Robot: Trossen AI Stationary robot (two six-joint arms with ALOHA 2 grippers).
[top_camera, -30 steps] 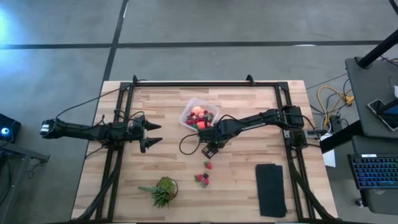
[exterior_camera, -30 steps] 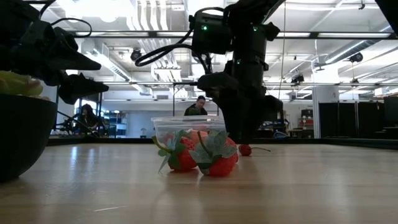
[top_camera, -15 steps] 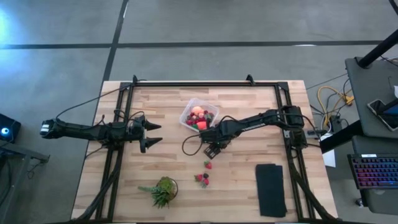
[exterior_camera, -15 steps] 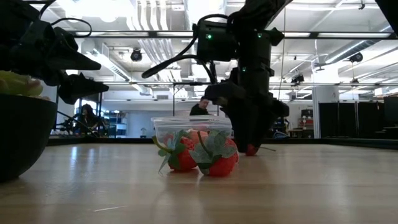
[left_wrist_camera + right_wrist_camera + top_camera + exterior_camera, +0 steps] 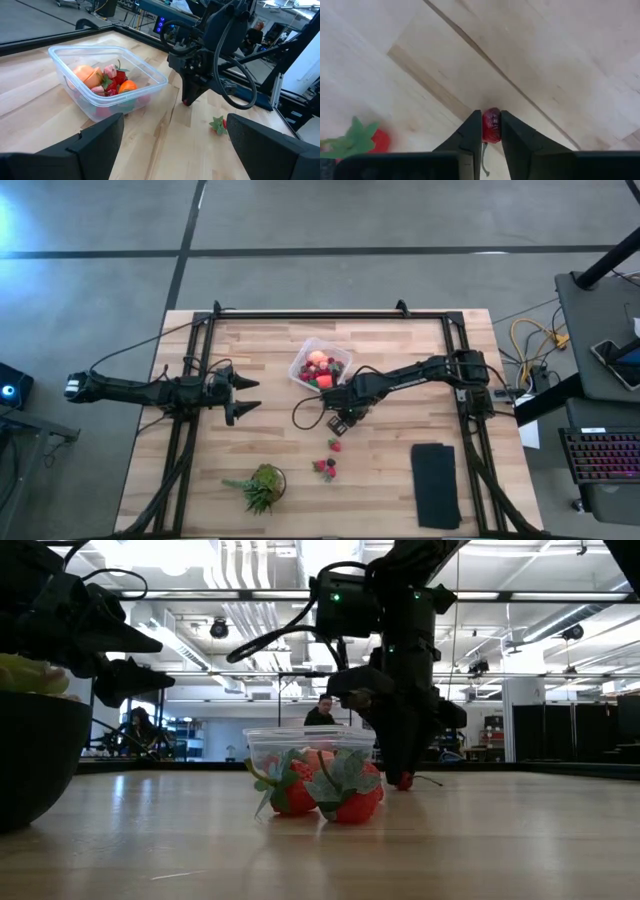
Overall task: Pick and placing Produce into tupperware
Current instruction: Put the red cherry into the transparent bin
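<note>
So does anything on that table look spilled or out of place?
Nothing looks spilled or damaged. Three strawberries lie loose on the table, outside the tupperware. The right gripper is shut on a small dark-red piece. The left gripper waits open.

Overhead, table-level and two wrist views, tupperware (image 5: 320, 364) in all but the right wrist view.
</note>
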